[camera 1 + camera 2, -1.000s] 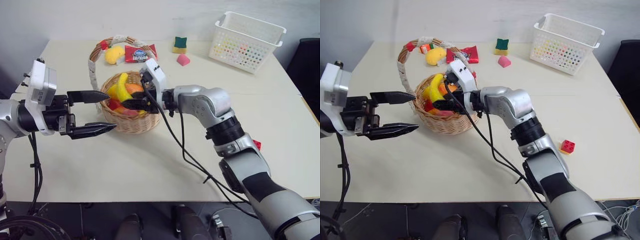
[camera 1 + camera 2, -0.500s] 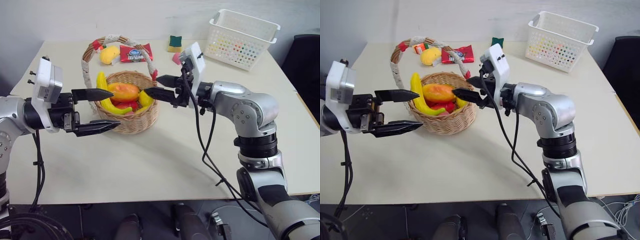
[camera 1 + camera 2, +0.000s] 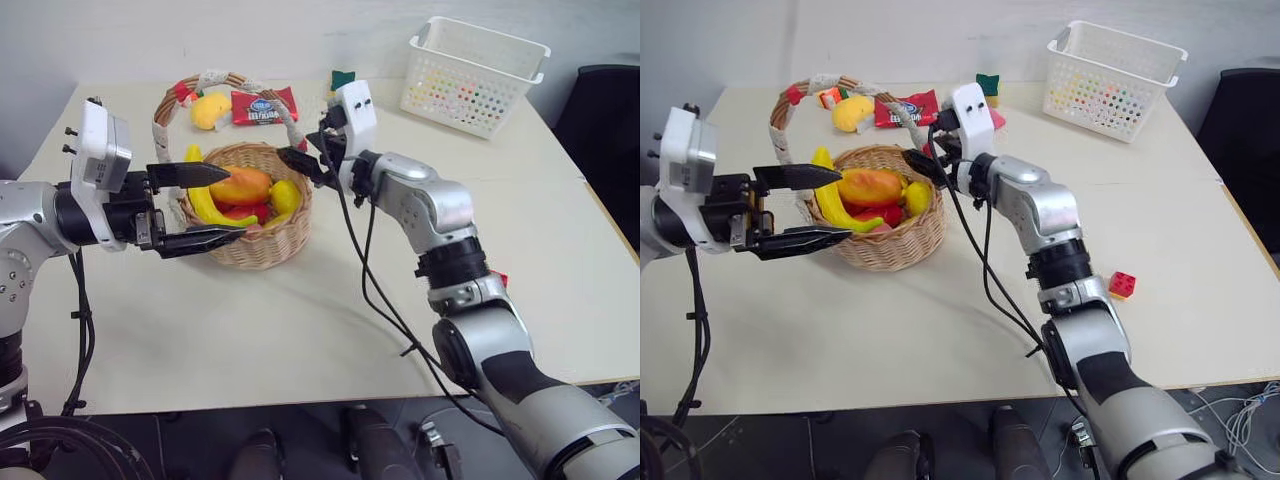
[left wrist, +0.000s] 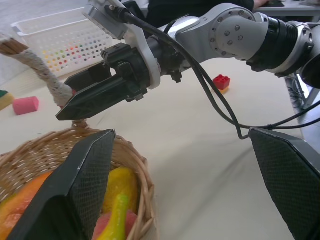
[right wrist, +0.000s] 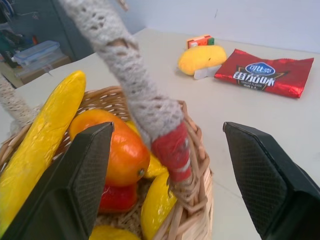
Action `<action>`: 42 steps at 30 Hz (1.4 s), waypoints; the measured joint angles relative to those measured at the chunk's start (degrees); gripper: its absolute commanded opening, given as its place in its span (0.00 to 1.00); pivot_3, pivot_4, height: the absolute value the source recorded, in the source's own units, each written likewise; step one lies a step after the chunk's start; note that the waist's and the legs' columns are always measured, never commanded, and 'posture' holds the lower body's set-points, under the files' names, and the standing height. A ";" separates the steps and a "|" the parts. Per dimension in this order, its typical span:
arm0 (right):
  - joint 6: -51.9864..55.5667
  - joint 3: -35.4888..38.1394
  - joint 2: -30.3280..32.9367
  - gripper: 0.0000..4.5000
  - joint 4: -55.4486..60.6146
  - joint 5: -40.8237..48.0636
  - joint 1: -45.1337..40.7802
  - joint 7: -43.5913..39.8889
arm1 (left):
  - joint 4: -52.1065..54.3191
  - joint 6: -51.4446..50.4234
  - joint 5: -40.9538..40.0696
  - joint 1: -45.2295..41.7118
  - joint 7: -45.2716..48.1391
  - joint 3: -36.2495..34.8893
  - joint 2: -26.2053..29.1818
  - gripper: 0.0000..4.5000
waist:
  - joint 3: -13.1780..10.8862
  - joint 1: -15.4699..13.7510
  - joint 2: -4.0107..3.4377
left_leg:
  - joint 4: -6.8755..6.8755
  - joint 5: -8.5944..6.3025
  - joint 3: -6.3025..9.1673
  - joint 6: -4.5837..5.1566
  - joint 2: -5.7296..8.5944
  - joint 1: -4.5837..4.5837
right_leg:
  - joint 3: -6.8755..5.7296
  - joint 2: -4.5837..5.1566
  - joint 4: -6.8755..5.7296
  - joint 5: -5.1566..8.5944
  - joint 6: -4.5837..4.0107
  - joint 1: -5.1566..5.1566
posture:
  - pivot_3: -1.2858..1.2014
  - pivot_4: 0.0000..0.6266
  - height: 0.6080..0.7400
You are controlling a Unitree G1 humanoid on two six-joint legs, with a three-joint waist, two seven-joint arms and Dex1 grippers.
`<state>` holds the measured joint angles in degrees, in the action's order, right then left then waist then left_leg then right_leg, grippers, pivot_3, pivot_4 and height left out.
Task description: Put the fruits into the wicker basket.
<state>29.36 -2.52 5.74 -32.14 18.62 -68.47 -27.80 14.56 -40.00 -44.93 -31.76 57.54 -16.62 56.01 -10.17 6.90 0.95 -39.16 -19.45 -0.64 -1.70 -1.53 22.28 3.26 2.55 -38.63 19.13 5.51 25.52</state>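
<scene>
A round tan woven wicker basket [image 3: 262, 240] with a tall arched handle wrapped in white and tied with red stands on the pale table [image 3: 300, 330], towards its left half. Inside it lie a curved yellow banana [image 3: 203, 200] along the left side, an oval orange-red mango [image 3: 240, 185] on top in the middle, a smaller yellow fruit [image 3: 284, 196] at the right side and a red piece [image 3: 243, 212] underneath them. One more yellow fruit [image 3: 207, 109] lies on the table beyond the basket, at the far left, just beside a red snack packet [image 3: 263, 107]. The left gripper [image 3: 205, 208] hangs level at the basket's left side with its two black fingers spread wide, one above the rim and one at the near wall, holding nothing. The right gripper [image 3: 296, 160] points left at the far right of the basket, beside the red-tied foot of the handle; its fingers stand well apart on either side of that handle in the right wrist view and grip nothing. A white perforated plastic basket [image 3: 472, 75] sits at the far right corner, a green and yellow block [image 3: 988, 86] lies behind the right gripper, and a small red block [image 3: 1122, 285] rests on the right part of the table, well apart from the rest.
</scene>
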 measured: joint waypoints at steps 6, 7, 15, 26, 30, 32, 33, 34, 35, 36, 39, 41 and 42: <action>-4.49 0.75 -1.10 0.44 -6.96 -0.98 -1.71 -1.84 | 0.48 0.01 -0.01 2.11 -1.34 -1.95 -0.01 1.00 | 0.00 0.60 0.00 | 0.00 0.00 0.01 0.00 0.01 0.01 | 0.00 0.01 0.00 0.00 0.00 0.00 | 0.52 0.24 1.00; -4.59 0.75 -1.11 0.38 -7.11 -0.98 -1.71 -2.19 | 0.48 0.01 -0.01 2.22 -1.51 -2.00 -0.01 1.00 | 0.00 0.67 0.00 | 0.01 0.00 0.02 -0.01 0.00 0.01 | -0.01 0.01 -0.01 0.00 0.00 0.00 | 0.52 0.24 1.00; -4.26 0.79 -0.80 0.06 -3.44 -1.44 0.86 -4.10 | 0.35 0.65 0.01 0.77 -2.98 -2.02 -1.30 1.00 | 0.00 1.05 0.00 | 0.01 0.01 0.05 -0.02 0.00 0.01 | -0.02 0.01 -0.04 0.00 0.00 0.00 | 0.52 0.24 1.00; 6.16 11.74 22.88 0.06 24.18 -1.10 16.68 -1.38 | -0.39 0.60 -0.31 -3.66 -4.25 2.13 -7.59 1.00 | 0.00 -2.22 0.00 | -0.05 -0.01 0.08 0.04 0.14 0.12 | 0.00 0.12 0.08 0.00 0.00 -0.02 | 0.52 0.24 1.00; 10.99 16.27 27.22 0.06 30.26 -0.62 22.66 0.07 | -2.29 0.75 0.07 -5.72 -4.07 4.91 -10.42 1.00 | 0.00 -1.99 -0.01 | -0.05 0.01 -0.11 0.05 0.08 -0.03 | 0.13 -0.05 -0.11 0.00 0.00 -0.02 | 0.52 0.24 1.00; 11.98 17.42 27.79 0.06 32.07 -0.37 25.69 0.76 | -3.10 1.19 0.27 -7.27 -3.64 6.30 -11.43 1.00 | 0.00 -1.88 -0.01 | -0.05 0.01 -0.18 0.05 0.03 -0.11 | 0.17 -0.13 -0.17 0.00 0.00 -0.01 | 0.52 0.24 1.00; 12.07 17.98 27.81 0.06 32.77 -0.27 27.07 1.17 | -3.88 1.38 0.42 -8.14 -3.49 6.72 -12.20 1.00 | 0.00 -1.92 -0.04 | -0.03 0.01 -0.20 0.05 0.05 -0.16 | 0.17 -0.14 -0.21 0.00 0.00 -0.02 | 0.52 0.24 1.00; 12.13 18.51 27.81 0.06 33.21 -0.16 28.13 1.63 | -4.26 1.61 0.63 -8.70 -3.23 7.07 -12.58 1.00 | 0.00 -1.95 -0.05 | -0.03 0.01 -0.21 0.05 0.04 -0.16 | 0.17 -0.14 -0.22 0.00 0.00 -0.01 | 0.52 0.24 1.00; 12.17 18.89 27.81 0.06 33.60 -0.08 28.78 2.04 | -4.39 1.72 0.74 -8.90 -2.96 7.36 -12.74 1.00 | 0.00 -1.98 -0.05 | -0.04 0.01 -0.21 0.05 0.04 -0.17 | 0.18 -0.13 -0.23 0.00 0.00 -0.01 | 0.52 0.24 1.00; 12.19 19.32 27.81 0.06 34.07 0.07 29.39 2.44 | -4.63 1.78 0.82 -9.22 -2.76 7.75 -12.96 1.00 | 0.00 -2.11 -0.05 | -0.04 0.01 -0.20 0.04 0.06 -0.16 | 0.18 -0.11 -0.22 0.00 0.00 -0.01 | 0.52 0.24 1.00; 12.94 20.62 27.75 0.28 35.88 1.32 31.68 3.30 | -5.94 1.93 1.13 -10.14 -2.32 8.31 -13.60 1.00 | 0.00 -2.39 -0.05 | -0.06 0.01 -0.17 0.04 0.09 -0.15 | 0.18 -0.07 -0.20 0.00 0.00 -0.02 | 0.52 0.24 1.00; 14.23 21.04 27.77 0.41 37.24 2.32 34.00 3.29 | -6.11 2.03 1.43 -10.18 -1.92 8.53 -13.72 1.00 | 0.00 -2.55 -0.05 | -0.06 0.01 -0.15 0.04 0.09 -0.13 | 0.18 -0.06 -0.17 0.00 0.00 -0.03 | 0.52 0.24 1.00; 15.37 21.17 27.81 0.49 38.51 3.08 35.68 3.21 | -6.11 2.04 1.49 -10.18 -1.62 8.71 -13.89 1.00 | 0.00 -2.68 -0.05 | -0.06 0.01 -0.15 0.05 0.11 -0.12 | 0.18 -0.04 -0.17 0.00 0.00 -0.03 | 0.52 0.24 1.00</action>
<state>44.74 18.65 33.55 6.37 21.70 -32.79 -24.60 8.45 -37.96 -43.43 -41.94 55.92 -7.91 42.11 -10.17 4.21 0.90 -39.21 -19.44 -0.79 -1.65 -1.42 22.16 3.44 2.52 -38.80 19.12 5.52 25.49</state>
